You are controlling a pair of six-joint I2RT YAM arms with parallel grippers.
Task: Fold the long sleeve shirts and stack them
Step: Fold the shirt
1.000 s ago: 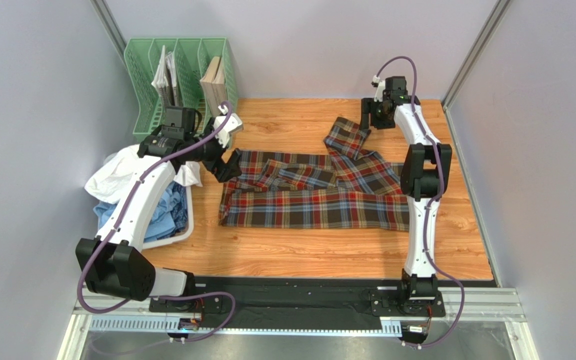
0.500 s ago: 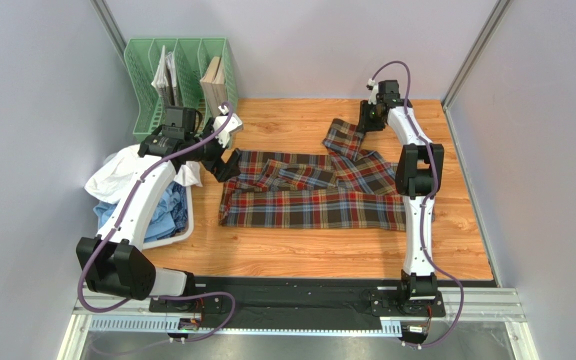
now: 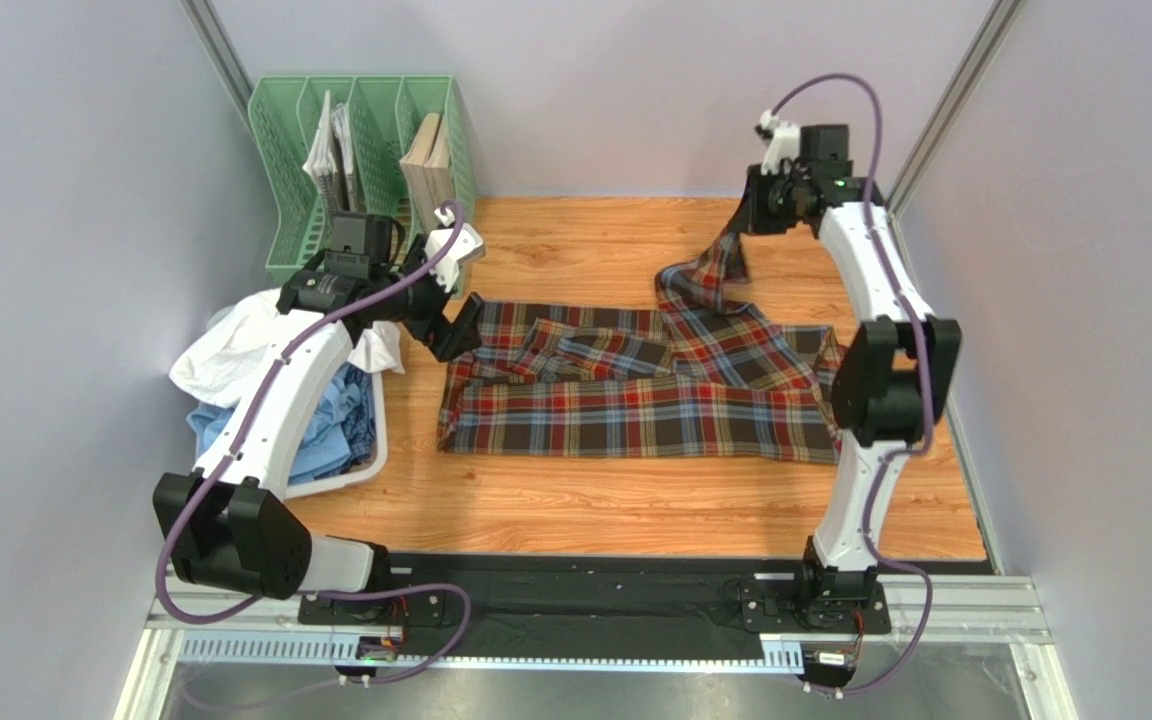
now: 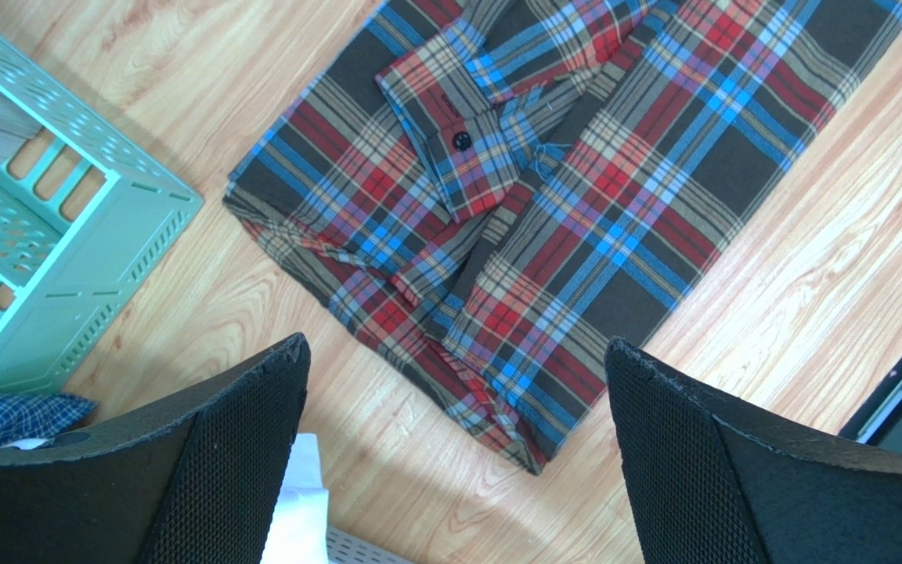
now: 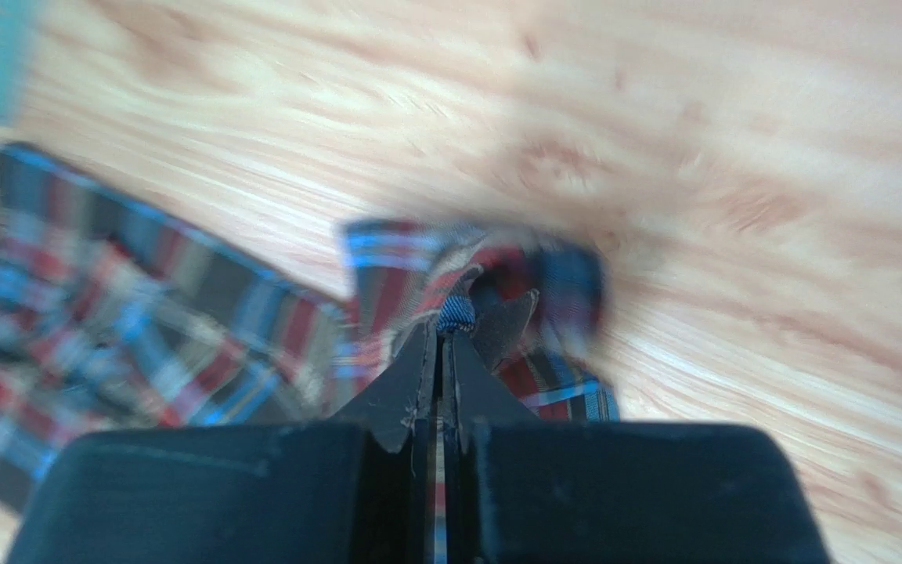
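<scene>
Clamping only the sleeve end of the tartan shirt, our right gripper could lose it if we pull hard; our left gripper hangs open.

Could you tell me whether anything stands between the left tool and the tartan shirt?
Nothing visible does. The open left tool hangs above the left end of the tartan shirt, with the cloth in plain sight between its fingers. The right tool, shut on a sleeve, is far off that path.
</scene>
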